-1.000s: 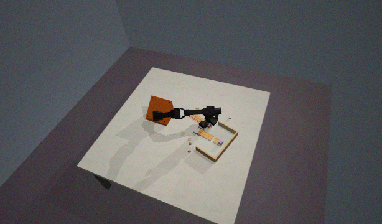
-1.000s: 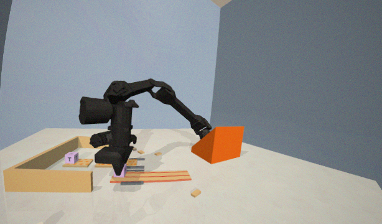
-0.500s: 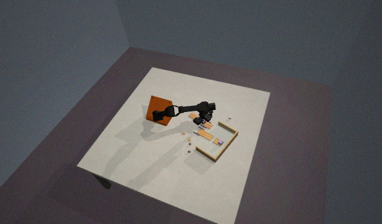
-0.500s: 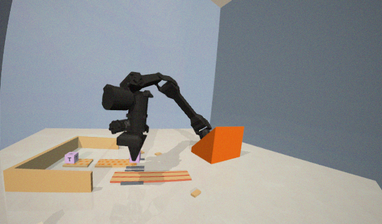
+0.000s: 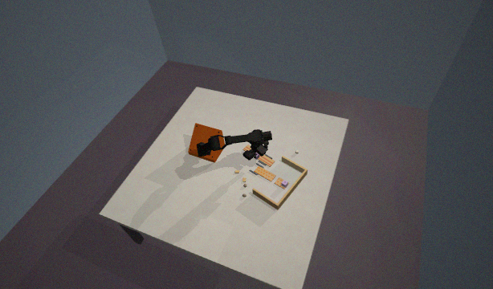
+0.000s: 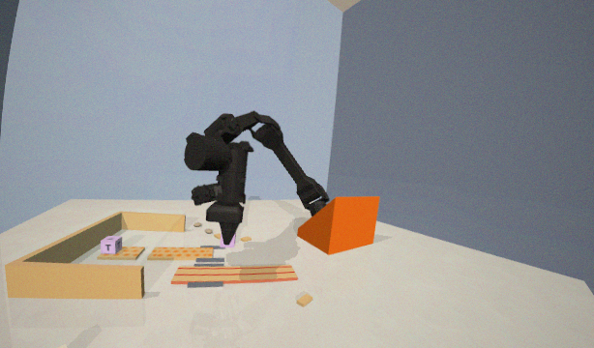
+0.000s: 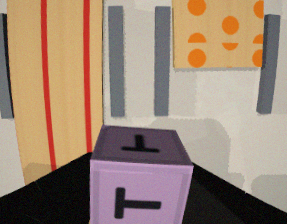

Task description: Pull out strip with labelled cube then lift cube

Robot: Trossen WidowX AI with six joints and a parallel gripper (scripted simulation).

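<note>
From above, our arm [image 5: 238, 139] reaches right from its orange base [image 5: 206, 141] toward the wooden frame [image 5: 295, 189]; the pincer [image 5: 255, 155] hangs over the near ends of the strips, details too small to read.

From the side, our pincer [image 6: 227, 239] points straight down, clamped on the labelled cube [image 6: 227, 240], low above the surface [image 6: 423, 290]. The red-striped strip [image 6: 234, 275] lies pulled out, nearer the camera. A second lilac cube [image 6: 110, 245] sits on a dotted piece [image 6: 122, 252] inside the frame.

At the wrist, the cube [image 7: 139, 192] sits squarely between our fingers; the only way left appears to be straight up.
</note>
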